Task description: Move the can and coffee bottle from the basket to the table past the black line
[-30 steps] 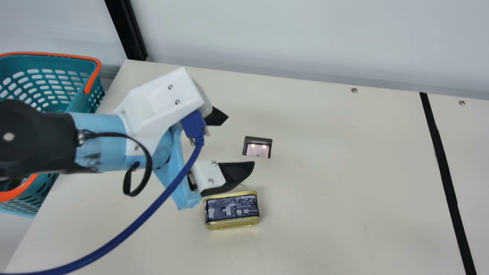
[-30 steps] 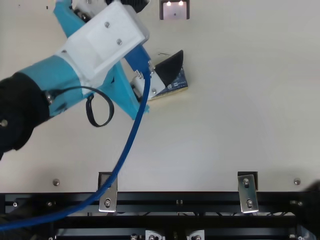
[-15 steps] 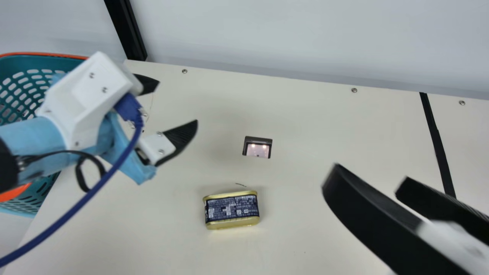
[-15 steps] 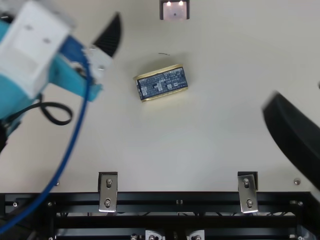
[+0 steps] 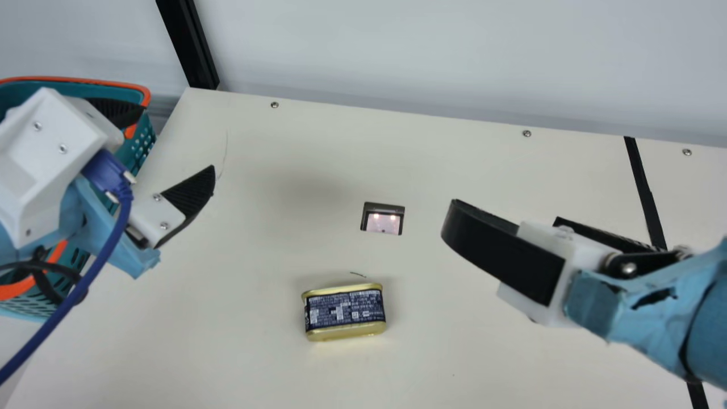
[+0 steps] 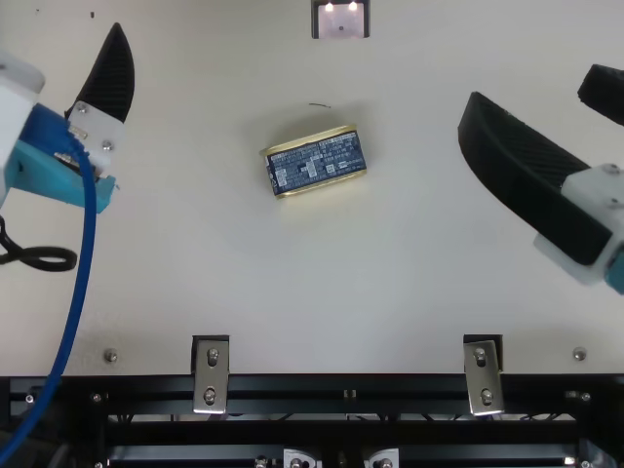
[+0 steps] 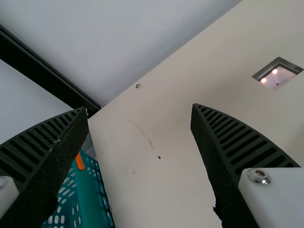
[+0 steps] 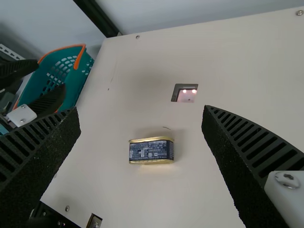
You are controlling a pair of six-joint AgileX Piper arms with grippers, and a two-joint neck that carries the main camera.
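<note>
My left gripper [image 5: 177,141] is open and empty at the main view's left, one finger over the rim of the teal basket [image 5: 143,149]. At the right, my right gripper [image 5: 505,213] stands open above the table, pointing towards the gold-and-navy can [image 5: 344,313]. The can [image 6: 316,163] rests on the table between the arms, touched by neither. In the left wrist view, my left gripper [image 7: 139,111] has bare table and wall between its fingers. In the right wrist view, the can [image 8: 151,151] lies between the spread fingers of my right gripper [image 8: 141,111], farther off.
The black line [image 5: 647,199] crosses the table at the right, partly behind my right arm. A lit device set in a dark frame [image 5: 383,219] is beyond the can. Metal brackets [image 6: 211,375] line the near edge, and a blue cable hangs from my left gripper.
My left arm has drawn away from above the can, leftwards to the basket's edge. My right arm has come in from the right, its gripper open. The can has stayed put.
</note>
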